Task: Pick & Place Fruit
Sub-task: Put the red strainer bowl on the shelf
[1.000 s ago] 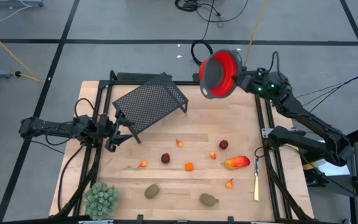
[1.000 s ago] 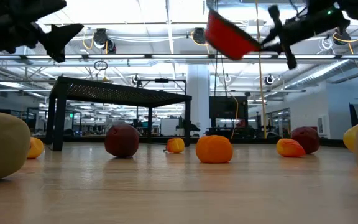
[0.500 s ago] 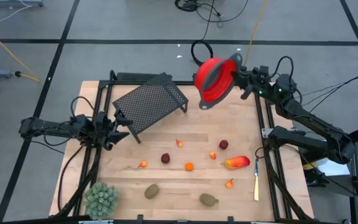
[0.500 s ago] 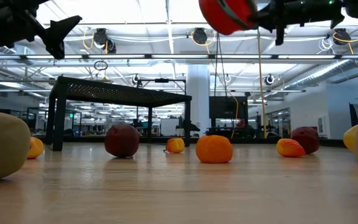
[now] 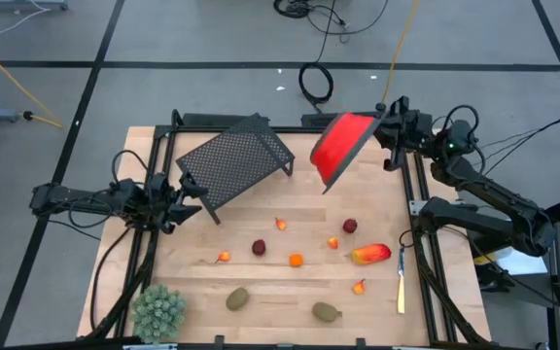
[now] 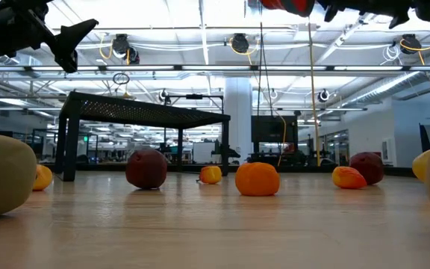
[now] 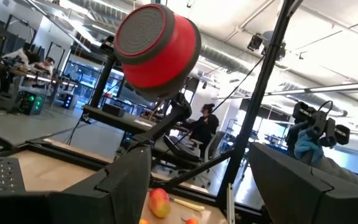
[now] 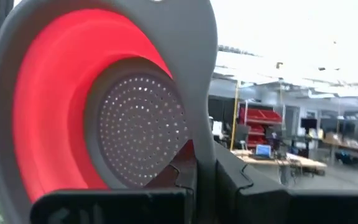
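Note:
My right gripper (image 5: pixel 385 131) is shut on a red colander (image 5: pixel 343 144) with a grey rim and a grey perforated bottom, high over the table's far right corner. The colander's inside fills the right wrist view (image 8: pixel 104 112), and its bottom (image 7: pixel 145 31) faces the left wrist camera. The fruit lie on the wood: dark red balls (image 5: pixel 259 247) (image 5: pixel 349 226), an orange piece (image 5: pixel 296 260), a long red-orange-yellow piece (image 5: pixel 370 255), two brownish-green ovals (image 5: pixel 237 298) (image 5: pixel 326 311) and tiny bits (image 5: pixel 280 224). My left gripper (image 5: pixel 191 197) hovers open at the left edge. My right gripper holds the colander by its grey rim (image 8: pixel 199 149), pinched between the two fingers, coming level from the table's right side. The colander is lifted clear and stands on edge, its opening turned toward my right arm and its bottom toward the left.
A black mesh rack (image 5: pixel 236 160) stands on legs at the far left of the table, next to my left gripper. A pale green spiky plant (image 5: pixel 158 311) sits at the near left corner. A thin yellow tool (image 5: pixel 402 282) lies along the right edge.
My right gripper has risen and drawn back toward the table's right edge while turning its wrist. The colander has tipped onto its edge and climbed almost out of the low view's top. My left gripper has kept its place and stayed open.

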`<state>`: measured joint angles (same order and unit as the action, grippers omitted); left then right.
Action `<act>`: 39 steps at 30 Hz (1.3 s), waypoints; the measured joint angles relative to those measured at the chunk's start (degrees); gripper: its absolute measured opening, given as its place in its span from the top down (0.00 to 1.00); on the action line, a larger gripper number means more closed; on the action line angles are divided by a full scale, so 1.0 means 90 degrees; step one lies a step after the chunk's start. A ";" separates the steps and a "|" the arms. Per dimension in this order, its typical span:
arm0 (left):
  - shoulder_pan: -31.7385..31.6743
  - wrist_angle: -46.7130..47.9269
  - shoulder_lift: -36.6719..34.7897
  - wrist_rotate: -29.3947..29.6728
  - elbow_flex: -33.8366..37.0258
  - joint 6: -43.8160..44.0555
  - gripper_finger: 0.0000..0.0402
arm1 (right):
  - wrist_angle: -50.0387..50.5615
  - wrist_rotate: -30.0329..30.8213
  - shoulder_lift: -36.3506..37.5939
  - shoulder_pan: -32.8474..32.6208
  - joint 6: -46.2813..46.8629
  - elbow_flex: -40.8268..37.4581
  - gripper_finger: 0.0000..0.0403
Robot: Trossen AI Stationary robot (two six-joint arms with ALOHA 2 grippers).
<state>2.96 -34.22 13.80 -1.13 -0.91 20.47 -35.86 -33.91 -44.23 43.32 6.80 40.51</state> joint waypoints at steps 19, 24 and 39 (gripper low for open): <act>0.0002 -0.0044 0.0000 0.0030 0.0000 0.0075 0.33 | -0.0051 -0.0641 -0.0054 0.0002 0.1382 0.0000 0.98; 0.0002 -0.0046 0.0000 0.0302 0.0000 0.0131 0.33 | -0.0617 -0.1188 -0.0066 0.0001 0.2135 0.0000 0.98; 0.0002 -0.0049 0.0000 0.0862 0.0000 0.0456 0.33 | -0.3016 -0.1952 -0.0059 0.0001 0.3674 0.0000 0.98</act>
<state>2.98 -34.65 13.80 6.63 -0.91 24.58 -63.00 -51.47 -44.76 43.33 39.86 40.51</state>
